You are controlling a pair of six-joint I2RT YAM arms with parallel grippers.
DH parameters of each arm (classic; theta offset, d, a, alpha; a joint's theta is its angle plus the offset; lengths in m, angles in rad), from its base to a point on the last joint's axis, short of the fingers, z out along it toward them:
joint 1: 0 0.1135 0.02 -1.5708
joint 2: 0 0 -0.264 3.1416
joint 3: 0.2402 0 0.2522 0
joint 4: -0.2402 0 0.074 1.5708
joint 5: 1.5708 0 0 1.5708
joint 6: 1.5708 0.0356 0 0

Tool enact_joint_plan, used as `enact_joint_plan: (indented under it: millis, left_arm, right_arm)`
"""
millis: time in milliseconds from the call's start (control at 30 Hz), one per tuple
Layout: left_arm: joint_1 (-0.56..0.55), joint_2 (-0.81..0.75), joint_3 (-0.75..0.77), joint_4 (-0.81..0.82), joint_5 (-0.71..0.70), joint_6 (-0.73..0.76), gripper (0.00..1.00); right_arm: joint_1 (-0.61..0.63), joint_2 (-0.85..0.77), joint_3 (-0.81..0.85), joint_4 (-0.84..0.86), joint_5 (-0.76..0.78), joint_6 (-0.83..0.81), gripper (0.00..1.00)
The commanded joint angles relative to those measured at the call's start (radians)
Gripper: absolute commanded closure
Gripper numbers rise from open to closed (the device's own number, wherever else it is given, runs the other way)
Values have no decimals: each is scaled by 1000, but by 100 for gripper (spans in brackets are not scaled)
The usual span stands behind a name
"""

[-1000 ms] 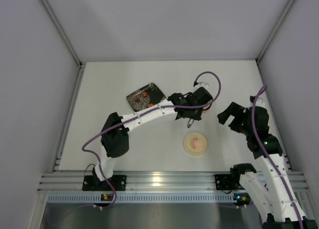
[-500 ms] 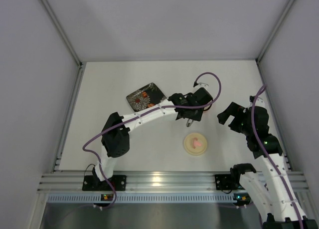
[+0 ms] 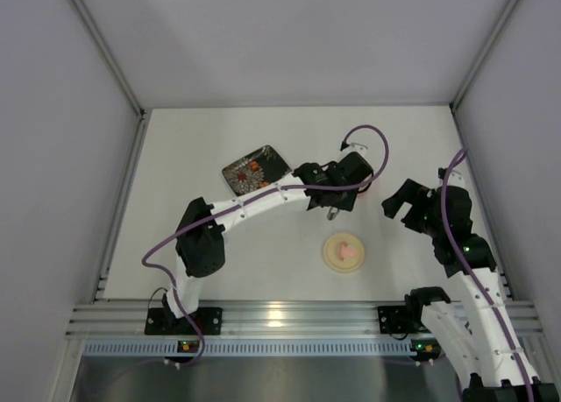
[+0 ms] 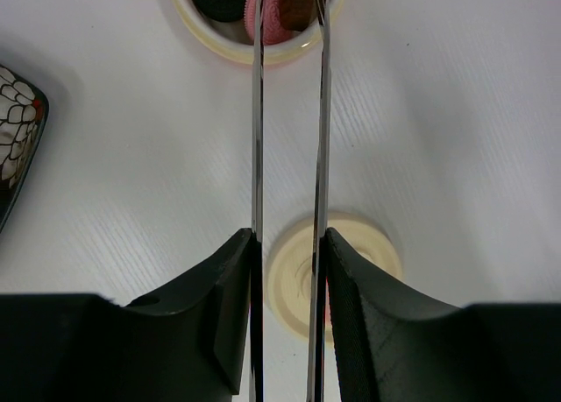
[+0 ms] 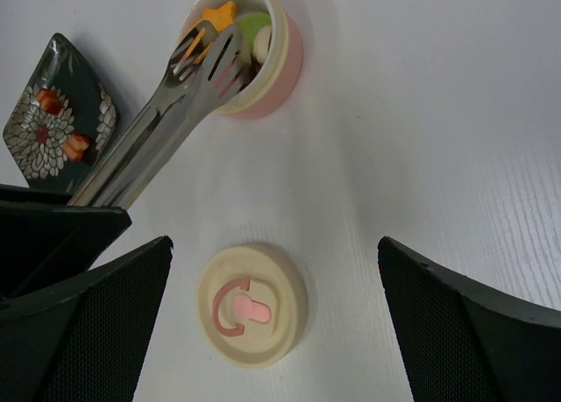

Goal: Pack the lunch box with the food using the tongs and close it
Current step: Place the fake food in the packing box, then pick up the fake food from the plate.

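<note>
The lunch box [image 5: 280, 60], a pink-sided bowl with a cream rim, holds food: an orange piece [image 5: 219, 18], a green one [image 5: 252, 25], pink [image 4: 273, 21] and brown [image 4: 298, 3]. My left gripper [image 4: 289, 240] is shut on the silvery tongs [image 4: 257, 139], one finger pressing each arm. The tongs' tips [image 5: 210, 56] reach over the bowl's rim with a narrow gap between the arms. The cream lid [image 5: 252, 304] with its pink knob lies flat on the table. My right gripper [image 5: 273, 244] hangs wide open to the right of the lid, holding nothing. In the top view my left gripper [image 3: 340, 196] hides the bowl.
A dark floral square plate [image 3: 256, 168] sits to the left of the bowl, with orange food pieces [image 5: 77, 145] on it. The lid [image 3: 344, 252] lies nearer the arm bases. Grey walls close in the white table on three sides.
My left gripper with the tongs has stayed in place over the bowl. The right arm has stayed put.
</note>
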Motion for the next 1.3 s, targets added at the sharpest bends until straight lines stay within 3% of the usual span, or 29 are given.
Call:
enact_joint_plan:
  millis: [0, 233, 400, 667, 867, 1267]
  left_arm:
    - [0, -132, -4, 76, -23, 27, 58]
    - [0, -267, -92, 87, -54, 19, 57]
    - [51, -376, -176, -17, -157, -71, 55]
    - [245, -626, -553, 46, -54, -137, 54]
    - [337, -630, -644, 82, -51, -120, 53]
    - [423, -513, -623, 118, -80, -104, 53]
  right_arm:
    - [-16, -3, 29, 10, 4, -7, 1]
    - [-16, -6, 18, 17, 0, -1, 1]
    - [-16, -9, 12, 22, -10, 1, 1]
    - [-16, -3, -8, 45, -31, 13, 1]
    - [-16, 6, -17, 68, -60, 24, 0]
    - [-16, 14, -13, 63, -51, 14, 0]
